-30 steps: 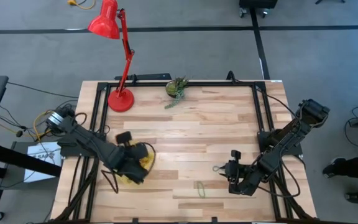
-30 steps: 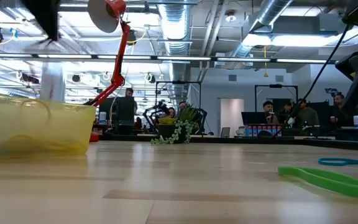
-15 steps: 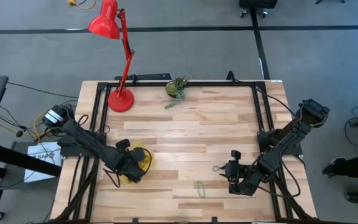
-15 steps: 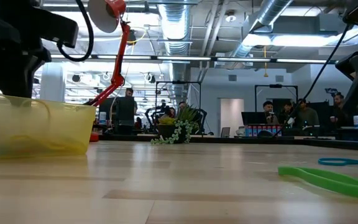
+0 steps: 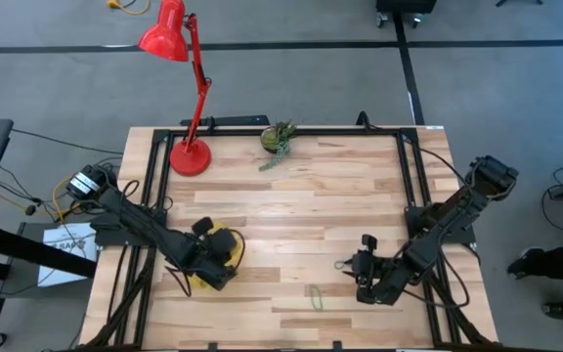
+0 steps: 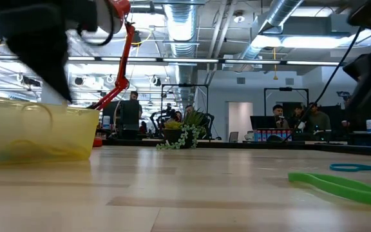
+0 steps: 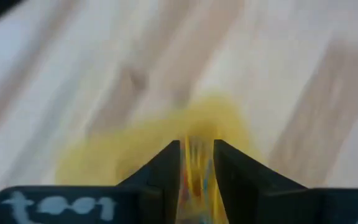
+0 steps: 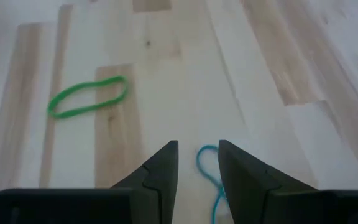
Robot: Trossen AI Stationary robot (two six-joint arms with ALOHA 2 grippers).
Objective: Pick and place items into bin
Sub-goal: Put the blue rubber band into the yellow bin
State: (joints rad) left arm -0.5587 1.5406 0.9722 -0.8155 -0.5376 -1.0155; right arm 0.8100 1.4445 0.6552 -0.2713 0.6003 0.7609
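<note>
1. right gripper point(image 8: 197, 163), dark two-fingered, sits low over the pale wooden table point(image 5: 301, 196) near its right front, fingers parted a little above the end of a thin teal rubber-band loop point(image 8: 210, 177) and not closed on it.
2. left gripper point(image 7: 196, 163) hangs over the small translucent yellow plastic bin point(image 5: 219, 252) at the table's left front, fingers slightly apart; the blur hides whether anything is between them.
3. a thin green rubber-band loop point(image 8: 87, 97) lies flat on the wood, apart from the teal one, towards the table's front middle.
4. risk: the teal band is thin and flat, so closing fingers may slide over it or pinch only an edge, and it could slip free on the lift.
5. risk: pressing too low could scrape the fingertips on the wood.
6. risk: the light bin could be nudged by the left arm.
</note>
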